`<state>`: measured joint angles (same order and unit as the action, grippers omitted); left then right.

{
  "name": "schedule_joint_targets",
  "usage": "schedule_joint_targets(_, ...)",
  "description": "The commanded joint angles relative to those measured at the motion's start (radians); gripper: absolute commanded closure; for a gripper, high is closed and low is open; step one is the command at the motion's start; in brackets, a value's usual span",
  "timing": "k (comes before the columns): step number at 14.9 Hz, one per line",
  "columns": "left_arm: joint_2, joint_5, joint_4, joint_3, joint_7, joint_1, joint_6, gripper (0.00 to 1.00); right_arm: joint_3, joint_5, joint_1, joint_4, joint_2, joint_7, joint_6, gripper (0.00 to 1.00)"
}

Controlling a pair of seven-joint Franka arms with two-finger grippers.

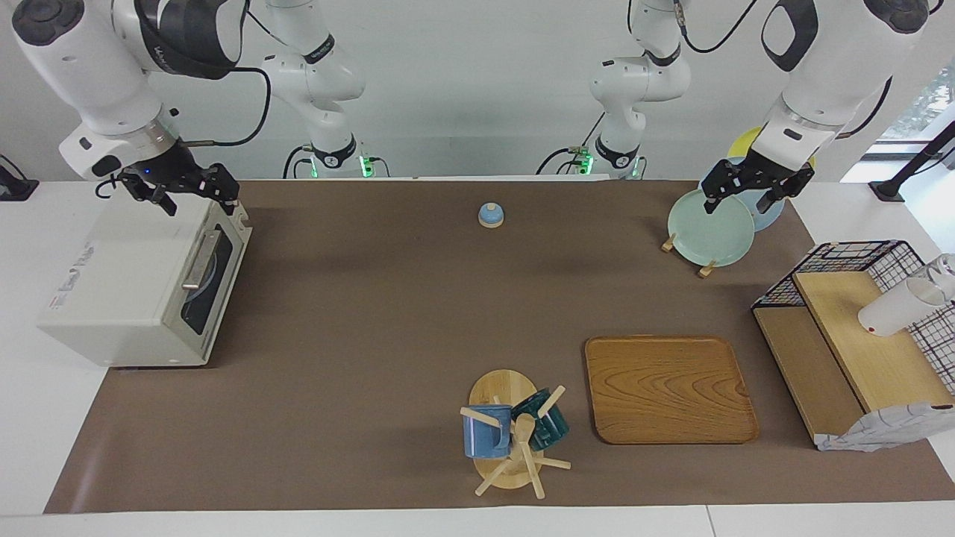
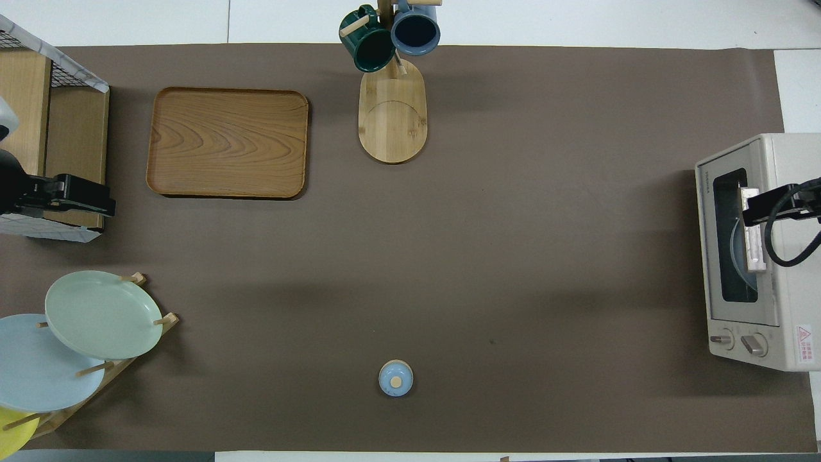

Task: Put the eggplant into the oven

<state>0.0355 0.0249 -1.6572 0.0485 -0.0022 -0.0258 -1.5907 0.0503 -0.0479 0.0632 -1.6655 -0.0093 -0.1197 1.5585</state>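
Note:
The cream oven [image 1: 119, 283] stands at the right arm's end of the table, door shut, silver handle [image 1: 196, 261] toward the table's middle. It also shows in the overhead view [image 2: 795, 289]. A round bluish shape shows through its glass. The eggplant is not in view. My right gripper [image 1: 195, 195] is open and empty, over the oven's top front edge above the handle; its tip shows in the overhead view [image 2: 757, 208]. My left gripper [image 1: 739, 200] is open and empty, high above the table between the plate rack [image 1: 705, 268] and the wooden tray.
A green plate [image 1: 709, 227] and other plates stand in the rack. A small blue lidded dish [image 1: 490, 215] sits near the robots. A wooden tray [image 1: 668, 388], a mug tree [image 1: 515, 432] and a wire shelf [image 1: 858, 321] lie farther out.

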Motion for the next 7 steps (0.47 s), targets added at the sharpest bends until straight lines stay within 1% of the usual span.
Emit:
schedule_joint_targets(1, 0.007, -0.016, 0.004, 0.005, 0.005, 0.009, 0.018, 0.00, -0.001, 0.002, -0.006, 0.027, 0.017, 0.023, 0.002, 0.00)
schedule_joint_targets(7, 0.007, -0.016, 0.004, 0.005, 0.007, 0.009, 0.017, 0.00, 0.016, 0.020, -0.008, 0.027, 0.017, 0.031, 0.012, 0.00)
